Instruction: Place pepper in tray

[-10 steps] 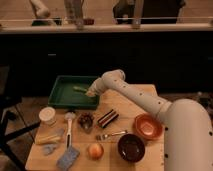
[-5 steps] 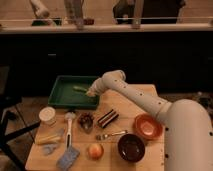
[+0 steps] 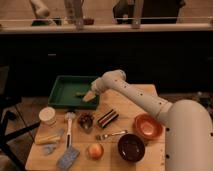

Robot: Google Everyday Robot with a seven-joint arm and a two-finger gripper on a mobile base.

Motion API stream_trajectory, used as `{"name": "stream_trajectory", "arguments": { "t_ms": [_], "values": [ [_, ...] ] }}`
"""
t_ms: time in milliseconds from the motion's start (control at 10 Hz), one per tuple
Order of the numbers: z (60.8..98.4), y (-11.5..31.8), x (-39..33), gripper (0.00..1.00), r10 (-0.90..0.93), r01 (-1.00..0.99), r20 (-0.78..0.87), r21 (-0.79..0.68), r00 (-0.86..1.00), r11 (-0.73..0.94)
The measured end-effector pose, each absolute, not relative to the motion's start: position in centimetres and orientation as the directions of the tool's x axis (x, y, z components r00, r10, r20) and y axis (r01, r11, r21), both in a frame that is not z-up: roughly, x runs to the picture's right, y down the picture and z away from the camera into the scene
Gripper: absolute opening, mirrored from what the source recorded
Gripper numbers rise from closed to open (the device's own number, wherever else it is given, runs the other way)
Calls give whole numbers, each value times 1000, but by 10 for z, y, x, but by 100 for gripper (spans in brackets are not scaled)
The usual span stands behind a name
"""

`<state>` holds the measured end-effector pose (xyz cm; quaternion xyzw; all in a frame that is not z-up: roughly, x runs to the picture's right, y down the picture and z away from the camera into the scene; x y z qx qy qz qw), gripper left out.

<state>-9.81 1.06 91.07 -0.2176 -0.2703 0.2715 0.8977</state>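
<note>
The dark green tray (image 3: 62, 90) sits at the back left of the wooden table. The small light-green pepper (image 3: 81, 93) lies inside the tray near its right front part. My gripper (image 3: 89, 96) reaches from the right over the tray's right front corner, right beside the pepper. The white arm (image 3: 145, 102) stretches from the lower right across the table.
On the table: an orange bowl (image 3: 148, 126), a dark brown bowl (image 3: 131, 146), a round orange-yellow fruit (image 3: 95, 150), a fork (image 3: 111, 134), a dark striped bar (image 3: 107, 118), a white cup (image 3: 47, 115), a white utensil (image 3: 69, 127), a pale yellow item (image 3: 48, 138), a blue sponge (image 3: 68, 158).
</note>
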Motion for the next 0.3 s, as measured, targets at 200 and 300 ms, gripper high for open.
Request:
{"name": "stream_trajectory", "arguments": {
  "t_ms": [200, 300],
  "values": [
    [904, 4, -96, 80, 594, -367, 382, -520, 708, 771],
    [900, 0, -95, 80, 589, -367, 387, -511, 709, 777]
  ]
}}
